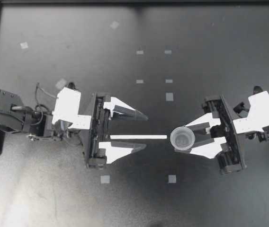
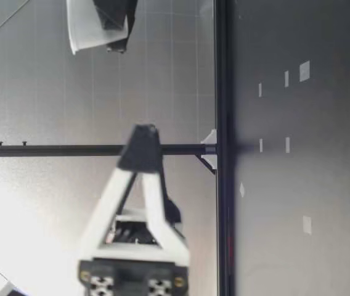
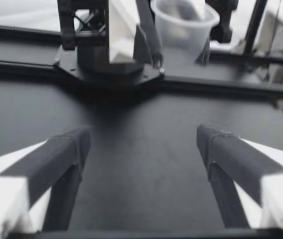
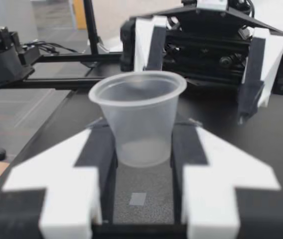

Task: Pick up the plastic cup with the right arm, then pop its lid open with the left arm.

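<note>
**Fig.** Translucent plastic cup (image 1: 182, 138) carried in the air, right of the table's middle. The cup stands upright, mouth up, and looks empty. The low view shows it (image 2: 95, 28) well above the table surface.

My right gripper (image 1: 187, 139) is closed on the cup at a narrow span, one finger on each side of the lower wall. In the right wrist view the dark pads (image 4: 101, 149) meet the cup (image 4: 139, 119) below its rim. The base hangs free, with the table showing beneath it.

Facing the cup from the left, well apart, my left gripper (image 1: 146, 132) is spread wide and holds nothing. Its fingers (image 3: 64, 154) frame bare table, with the cup (image 3: 184, 25) far ahead of them.

A white tape strip (image 1: 138, 137) lies on the table (image 1: 210, 56) between the two grippers, pointing from one to the other. Small tape squares (image 1: 169, 96) lie on the far side of it.

Handling, as judged: the wall looks thin and tapered, so the hold calls for light, even pressure.
- Too hard a squeeze would likely buckle the wall.
- Too slack a grip could let the taper slip downward through the pads.
- The wrist is best held level so that the mouth faces up, and any travel made slowly.

The rim and upper wall are uncovered.
</note>
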Tool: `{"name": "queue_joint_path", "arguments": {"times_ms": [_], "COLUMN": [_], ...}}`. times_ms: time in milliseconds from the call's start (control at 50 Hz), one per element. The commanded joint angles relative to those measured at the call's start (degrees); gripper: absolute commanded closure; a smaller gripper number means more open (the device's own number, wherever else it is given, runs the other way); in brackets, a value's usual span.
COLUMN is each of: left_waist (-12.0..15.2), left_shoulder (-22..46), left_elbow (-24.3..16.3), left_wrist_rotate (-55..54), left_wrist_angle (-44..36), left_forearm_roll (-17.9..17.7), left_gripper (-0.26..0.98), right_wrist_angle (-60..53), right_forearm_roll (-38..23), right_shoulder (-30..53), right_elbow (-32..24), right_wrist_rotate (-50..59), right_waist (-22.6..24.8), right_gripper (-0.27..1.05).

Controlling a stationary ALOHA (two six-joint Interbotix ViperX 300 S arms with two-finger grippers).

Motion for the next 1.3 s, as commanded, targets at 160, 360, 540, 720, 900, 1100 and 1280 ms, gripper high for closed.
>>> {"name": "queue_joint_path", "arguments": {"times_ms": [160, 360, 540, 720, 900, 1100, 1280], "left_waist": [0.0, -0.1, -0.2, -0.5, -0.4, -0.5, -0.4], "left_shoulder": [-1.8, -1.8, -1.8, -1.8, -1.8, -1.8, -1.8], "left_elbow": [-1.0, -1.8, -1.7, -1.8, -1.8, -1.8, -1.8], "left_wrist_rotate": [1.9, 2.0, 1.6, 2.2, 2.5, 2.5, 2.4], "left_wrist_angle": [3.0, 4.0, 4.0, 4.0, 4.0, 4.0, 4.0], "left_forearm_roll": [0.1, 0.1, 0.1, 0.1, 0.1, 0.1, 0.1], "left_gripper": [-0.07, -0.07, -0.07, -0.07, -0.07, -0.07, -0.07], "right_wrist_angle": [-0.7, -0.6, -0.6, -0.4, -0.3, -0.2, 0.0], "right_forearm_roll": [-0.1, -0.1, -0.1, -0.1, -0.1, -0.1, -0.1], "right_shoulder": [1.0, 1.0, 1.1, 1.1, 1.4, 1.6, 1.5], "right_elbow": [-0.6, -0.2, -0.2, -0.2, -0.2, -0.2, -0.2], "right_wrist_rotate": [0.2, 0.1, 0.1, 0.2, 0.0, 0.0, 0.1], "right_waist": [0.3, 0.3, 0.4, 0.4, 0.4, 0.4, 0.4], "right_gripper": [0.5, 0.5, 0.5, 0.5, 0.5, 0.5, 0.5]}}
